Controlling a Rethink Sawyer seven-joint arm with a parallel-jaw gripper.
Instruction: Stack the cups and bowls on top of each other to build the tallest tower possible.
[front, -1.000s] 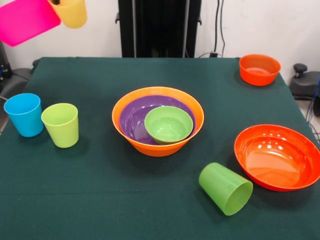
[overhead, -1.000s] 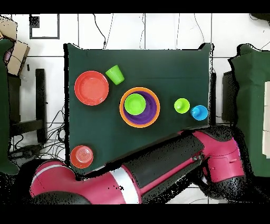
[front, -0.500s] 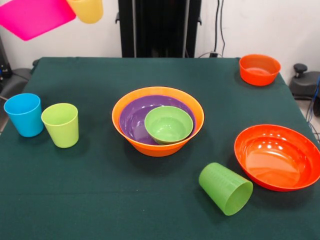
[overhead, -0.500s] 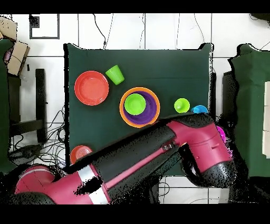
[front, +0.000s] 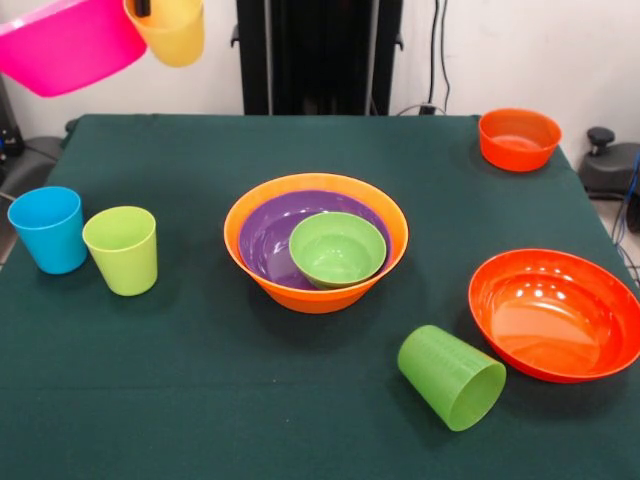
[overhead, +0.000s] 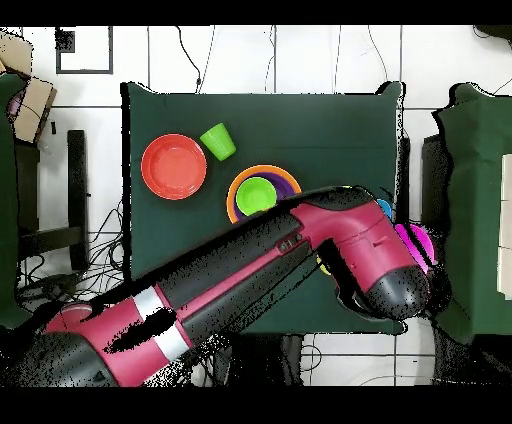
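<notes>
Two items ride high: pink bowl (front: 65, 45) and yellow cup (front: 170, 30). Gripper's grasp on them cannot be told; a slip could drop yellow cup onto bare cloth.

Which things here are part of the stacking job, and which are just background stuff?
Part of the job:
- pink bowl and yellow cup, held aloft
- orange bowl nesting purple bowl and small green bowl
- blue cup, lime cup, tipped dark green cup
- shallow red-orange bowl, small orange bowl

Just background:
- cables on the wall
- black column
</notes>
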